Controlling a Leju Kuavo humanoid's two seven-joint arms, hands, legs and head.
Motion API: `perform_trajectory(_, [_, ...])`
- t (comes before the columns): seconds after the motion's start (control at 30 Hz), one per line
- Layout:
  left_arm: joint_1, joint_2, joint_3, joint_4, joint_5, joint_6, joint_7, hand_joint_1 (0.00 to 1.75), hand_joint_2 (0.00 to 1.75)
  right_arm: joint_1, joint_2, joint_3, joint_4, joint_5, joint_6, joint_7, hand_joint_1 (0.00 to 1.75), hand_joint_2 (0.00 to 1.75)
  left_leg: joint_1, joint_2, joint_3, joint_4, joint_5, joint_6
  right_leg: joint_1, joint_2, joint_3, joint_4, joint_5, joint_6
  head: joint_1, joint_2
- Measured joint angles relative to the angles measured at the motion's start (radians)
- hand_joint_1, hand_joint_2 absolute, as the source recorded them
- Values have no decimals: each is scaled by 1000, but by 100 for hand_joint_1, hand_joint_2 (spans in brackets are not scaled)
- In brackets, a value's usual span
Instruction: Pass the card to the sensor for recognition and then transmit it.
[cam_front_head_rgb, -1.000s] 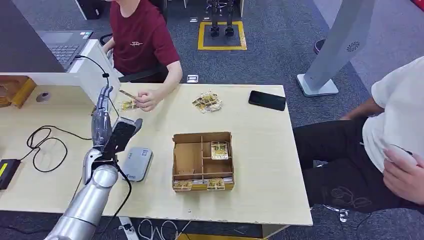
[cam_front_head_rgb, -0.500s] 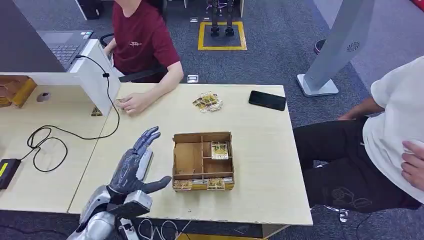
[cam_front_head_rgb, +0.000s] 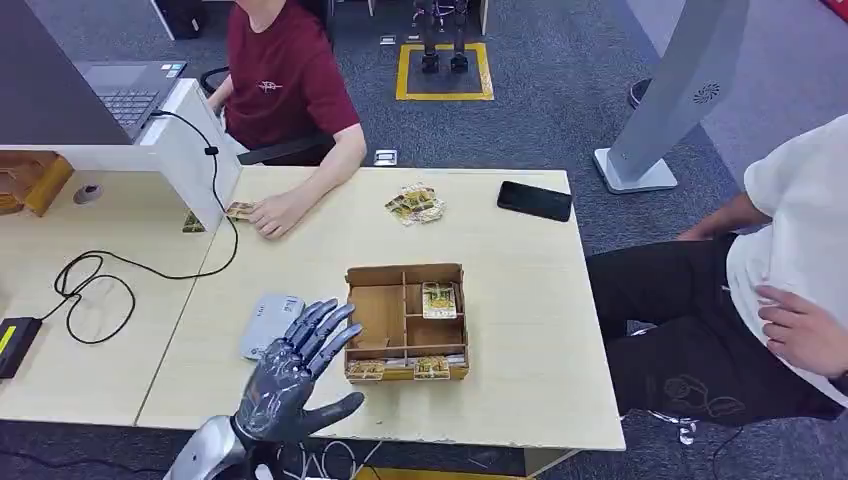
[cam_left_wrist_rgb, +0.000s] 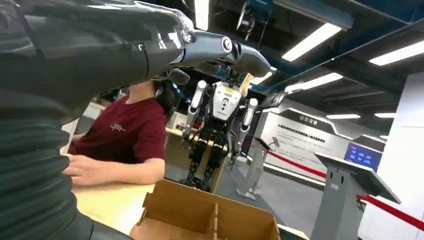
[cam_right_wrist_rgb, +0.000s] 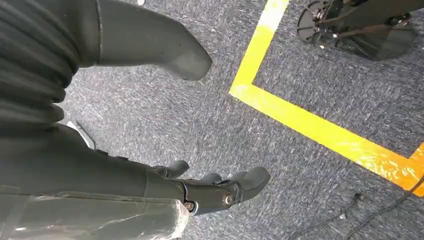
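The robot's left hand (cam_front_head_rgb: 290, 375) has pulled back from the far left part of the table (cam_front_head_rgb: 520, 400) to its near edge within the last second. A second ago it was stretched out toward the person in the dark red shirt (cam_front_head_rgb: 285, 90), who was pinching a card. Now it hovers with fingers spread and nothing in it, just beside the near left corner of the cardboard box (cam_front_head_rgb: 405, 320) and partly over the grey sensor (cam_front_head_rgb: 268, 322).

The card (cam_front_head_rgb: 238, 210) now lies on the table at the far left, under that person's fingertips (cam_front_head_rgb: 272, 213), beside a white partition (cam_front_head_rgb: 195, 150). This suggests one card has been delivered, and the hand is probably returning for the next.

The right hand (cam_right_wrist_rgb: 220, 192) hangs low over the grey carpet beside a yellow floor line, fingers extended and holding nothing.

More cards stand in the box's compartments, one in a far right cell (cam_front_head_rgb: 438, 298) and a row along the near side (cam_front_head_rgb: 405, 368). A loose pile of cards (cam_front_head_rgb: 414, 204) and a black phone (cam_front_head_rgb: 534, 200) lie near the far edge. A black cable (cam_front_head_rgb: 95, 275) loops across the left table. A second person in a white shirt (cam_front_head_rgb: 790, 240) sits off the right edge.

The box's near wall may hinder the fingers as they reach in.
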Motion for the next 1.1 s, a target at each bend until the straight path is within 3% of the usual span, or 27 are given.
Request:
perform_trajectory(0.3, [-9, -3, -90, 98, -130, 118, 114, 0, 175, -4, 0, -1, 0, 0, -5, 0, 0, 175, 0, 0, 0, 0, 0, 0, 0, 0, 0, 0, 0, 0, 0, 0])
perform_trajectory(1.1, [-75, -100, -125, 338, -260, 136, 314, 0, 175, 4, 14, -10, -27, 0, -4, -6, 0, 175, 0, 0, 0, 0, 0, 0, 0, 0, 0, 0, 0, 0, 0, 0])
